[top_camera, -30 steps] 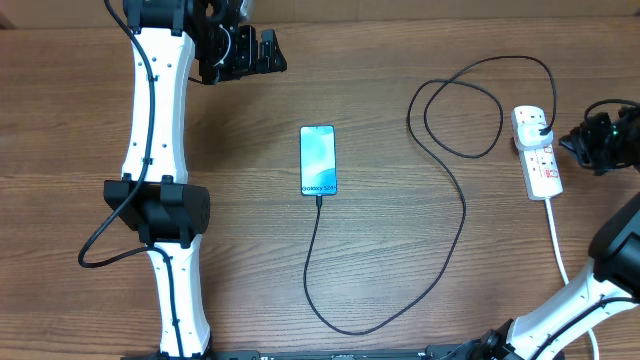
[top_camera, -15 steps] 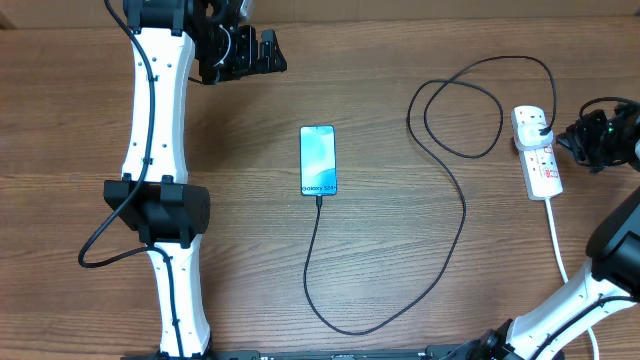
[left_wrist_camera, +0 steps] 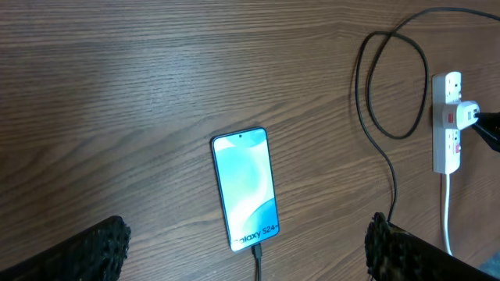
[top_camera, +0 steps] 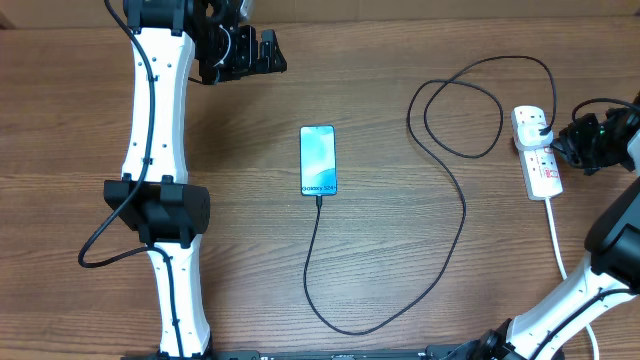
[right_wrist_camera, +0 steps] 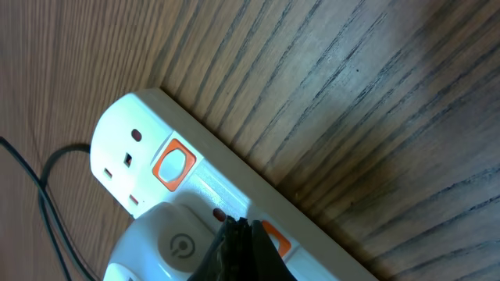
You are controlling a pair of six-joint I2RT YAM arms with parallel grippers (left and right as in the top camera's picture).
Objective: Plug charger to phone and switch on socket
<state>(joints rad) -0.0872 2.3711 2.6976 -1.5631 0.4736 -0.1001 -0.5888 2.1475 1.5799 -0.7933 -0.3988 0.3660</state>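
Observation:
The phone (top_camera: 318, 160) lies screen up in the middle of the table, also in the left wrist view (left_wrist_camera: 244, 187). The charger cable (top_camera: 450, 180) runs from the phone's lower end, loops, and reaches the white adapter (right_wrist_camera: 168, 243) plugged in the socket (top_camera: 536, 152). The socket shows in the left wrist view (left_wrist_camera: 448, 121) and close up in the right wrist view (right_wrist_camera: 148, 156), with orange-red switches. My right gripper (right_wrist_camera: 242, 238) is shut, its tips on the strip beside a switch. My left gripper (left_wrist_camera: 250, 250) is open, high above the phone.
The socket's thick white cord (top_camera: 556, 240) runs toward the table's front right. The left arm (top_camera: 160, 150) stands along the left side. The table is bare wood.
My right gripper has barely moved and is still at the socket. The left arm, phone and cable have not moved.

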